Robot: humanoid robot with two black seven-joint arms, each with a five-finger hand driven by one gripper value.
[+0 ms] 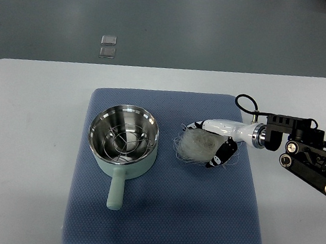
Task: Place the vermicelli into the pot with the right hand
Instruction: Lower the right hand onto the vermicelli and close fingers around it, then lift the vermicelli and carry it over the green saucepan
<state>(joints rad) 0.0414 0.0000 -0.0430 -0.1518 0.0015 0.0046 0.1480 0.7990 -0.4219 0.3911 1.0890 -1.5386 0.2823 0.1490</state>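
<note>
A: Our right hand (213,143) reaches in from the right edge and sits right on the vermicelli (199,146), fingers (225,153) curved round the bundle from above and from its near side. We read that as a grasp, though the pale strands blur into the white fingers and we can't be sure how firmly they close.

B: And the bundle itself?

A: It lies on the blue mat (161,230), just beside the pot (123,138) and to its right, not touching it. We can't tell whether it is lifted clear of the mat.

B: How should we expect it to handle?

A: Light and springy, we'd judge, a loose nest of thin threads. Stray wisps fan out past the fingers, so bits could snag or snap if we squeeze hard. Best to cup it around the dense middle, not the fringe.

B: The pot looks ready?

A: Open, steel-lined, with a wire basket inside and its handle (116,193) pointing toward us. Mat and pot rest on the white table (22,139). We don't see our left arm.
</note>
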